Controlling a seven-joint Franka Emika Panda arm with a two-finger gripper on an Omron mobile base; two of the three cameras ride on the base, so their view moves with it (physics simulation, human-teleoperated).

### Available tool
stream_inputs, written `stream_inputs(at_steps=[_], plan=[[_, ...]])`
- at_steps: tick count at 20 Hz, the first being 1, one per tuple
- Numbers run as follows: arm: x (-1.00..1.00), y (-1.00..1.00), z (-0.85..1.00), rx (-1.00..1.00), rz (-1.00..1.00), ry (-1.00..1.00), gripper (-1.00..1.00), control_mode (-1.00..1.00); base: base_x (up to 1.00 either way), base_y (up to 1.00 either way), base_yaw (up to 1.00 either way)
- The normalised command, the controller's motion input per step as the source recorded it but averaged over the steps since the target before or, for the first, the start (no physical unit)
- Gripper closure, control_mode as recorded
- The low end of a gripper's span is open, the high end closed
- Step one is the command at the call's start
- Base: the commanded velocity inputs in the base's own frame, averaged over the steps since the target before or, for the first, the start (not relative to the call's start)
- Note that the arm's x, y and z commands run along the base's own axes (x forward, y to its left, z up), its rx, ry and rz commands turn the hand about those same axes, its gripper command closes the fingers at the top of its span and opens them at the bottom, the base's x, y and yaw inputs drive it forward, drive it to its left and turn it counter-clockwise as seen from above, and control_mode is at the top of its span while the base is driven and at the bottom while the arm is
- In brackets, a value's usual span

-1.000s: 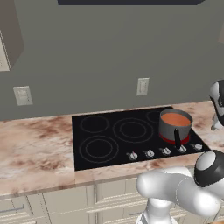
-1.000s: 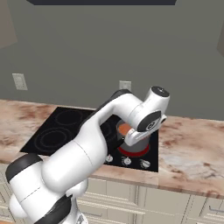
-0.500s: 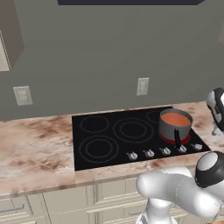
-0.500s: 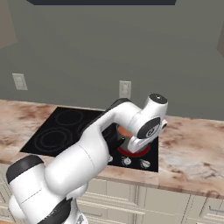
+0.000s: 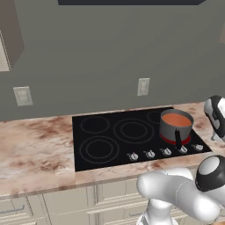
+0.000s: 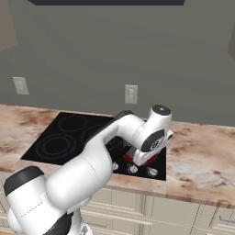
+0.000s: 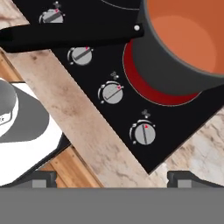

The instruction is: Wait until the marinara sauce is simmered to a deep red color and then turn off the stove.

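Sitting on the front right burner of the stove (image 5: pixel 118 134), the grey saucepan (image 5: pixel 176 126) holds the marinara sauce (image 5: pixel 176 119), an orange-red round surface that fills it nearly to the rim. In the left base view the pan's black handle (image 5: pixel 178 138) points toward the front edge, where the row of silver knobs (image 5: pixel 163 152) runs; the cooktop's long axis lies left to right along the marbled counter (image 5: pixel 35 149). A red glow shows under the pan. Two wall outlets (image 5: pixel 143 86) sit on the grey wall behind. No writing can be read.

From the right base view, the white arm (image 6: pixel 105 151) bends across the stove and covers most of the pan; a red patch of burner (image 6: pixel 131 159) and a few knobs show beneath the wrist. The gripper itself is hidden here.

Through the hand view, the sauce (image 7: pixel 186 33) fills the upper right, the pan standing on a glowing red ring (image 7: pixel 148 89). The handle (image 7: pixel 65 35) stretches leftward across the top. Four knobs (image 7: pixel 145 133) line the black glass along the counter edge, each with a small red mark. The gripper (image 7: pixel 112 178) shows two dark fingertips (image 7: pixel 41 178) set wide apart, holding nothing, above the stove's front right corner.
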Motion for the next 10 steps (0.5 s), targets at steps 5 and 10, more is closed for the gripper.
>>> stream_inputs(at_steps=[5,10], plan=[[0.02,0.0,-0.11,0.0,0.0,0.0,-1.0,-1.0,0.0,0.0,0.0],[0.0,0.0,-0.18,0.0,0.0,0.0,-1.0,-1.0,0.0,0.0,0.0]])
